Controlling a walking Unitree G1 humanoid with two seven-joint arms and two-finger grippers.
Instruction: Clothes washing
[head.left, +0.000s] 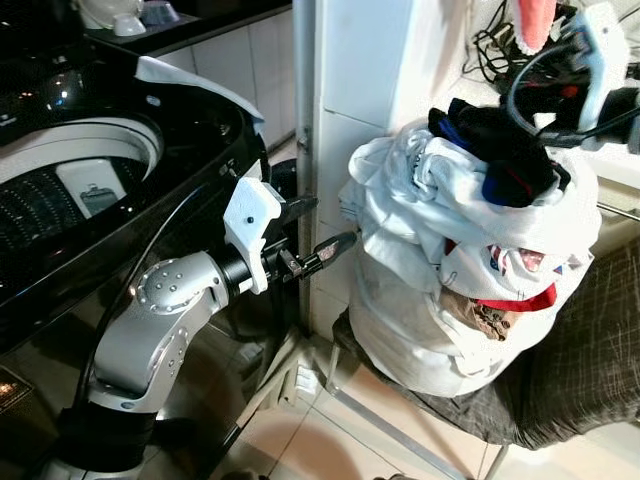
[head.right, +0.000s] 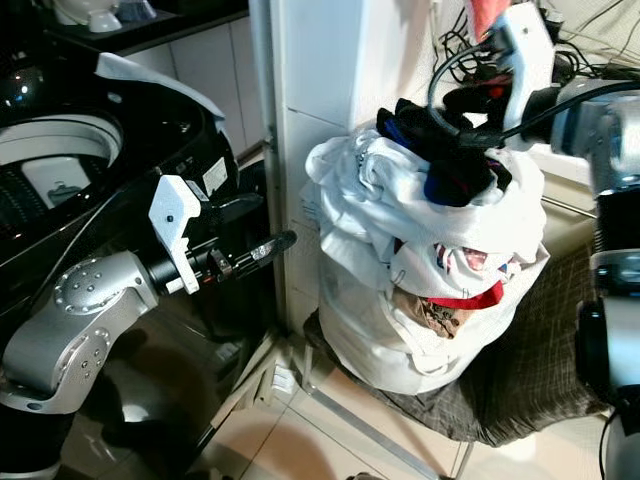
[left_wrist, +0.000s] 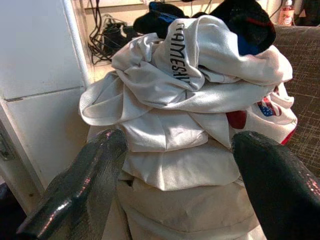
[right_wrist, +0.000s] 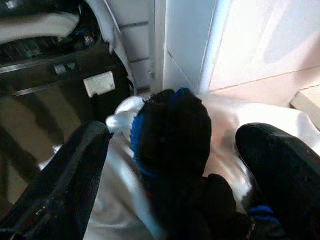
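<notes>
White crumpled clothes (head.left: 420, 190) fill a pale, overstuffed laundry bag (head.left: 400, 330) that stands on a dark checked fabric seat (head.left: 560, 370), just beside a white tiled wall corner (head.left: 340, 120). On the very top of the pile lies a black garment with blue edges (head.left: 500, 150), and lower on the front a white piece with a red trim and a printed pattern (head.left: 515, 290) hangs out. The right gripper (right_wrist: 175, 165) is above the bag, on top of the pile; in the right wrist view its two black fingers (right_wrist: 65, 185) stand apart on both sides of the black garment, and I cannot tell if they already touch it, so the gripper is released and holds nothing. The left gripper (head.left: 315, 228) is stretched out from the silver left arm (head.left: 150, 330) toward the side of the bag, near it but apart from it; its fingers (left_wrist: 80, 185) are spread wide, with the white clothes seen between them in the left wrist view. To the robot's left stands a black top-loading washing machine (head.left: 120, 180) with its lid up, and the grey ribbed drum (head.left: 40, 210) is visible inside. Black cables (head.left: 495, 50) lie on the ledge behind the bag.
</notes>
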